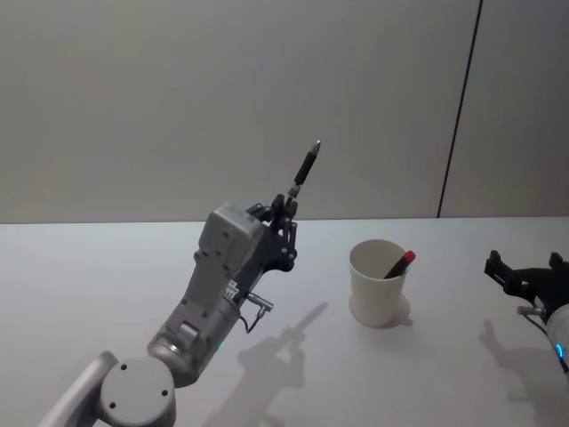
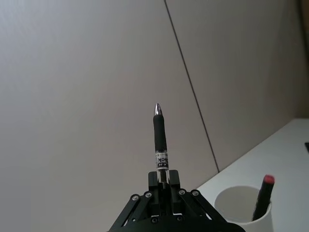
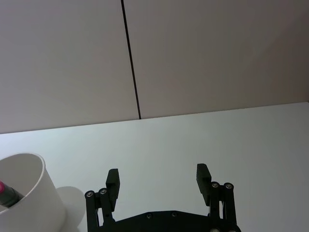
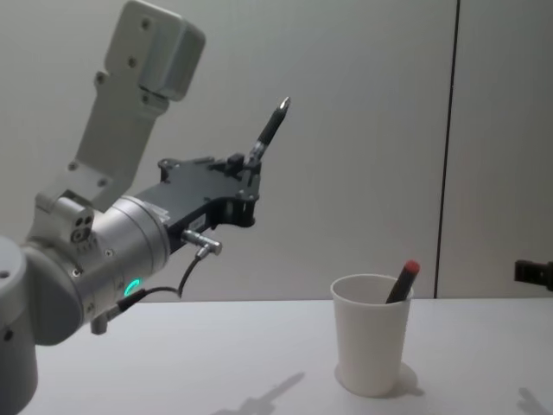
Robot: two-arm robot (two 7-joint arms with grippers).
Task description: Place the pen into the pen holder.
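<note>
Gripping the slim black pen with a silver tip [image 1: 307, 166] by its lower end, your left end effector [image 1: 289, 203] is closed on it and raised well above the white table [image 1: 89, 285]. Most of the barrel sticks out beyond the fingers, tip up and tilted.

The pen is probably light and stiff, with a smooth barrel that can slip or pivot in a pinch this near the end. A hold closer to the middle would swing less.

The plain white paper cup [image 1: 378, 285] stands below the left end effector and to its right, between the two end effectors. It looks light and easy to tip, and a red-capped pen [image 1: 402, 262] already leans inside it.

The right end effector [image 3: 158, 176] sits low beside the cup, open and holding nothing.

The left wrist view shows the printed band on the barrel just beyond the fingers. The chest view adds the pen's height over the cup rim and its tilt. The right wrist view alone makes the gap between the right fingers clear.
</note>
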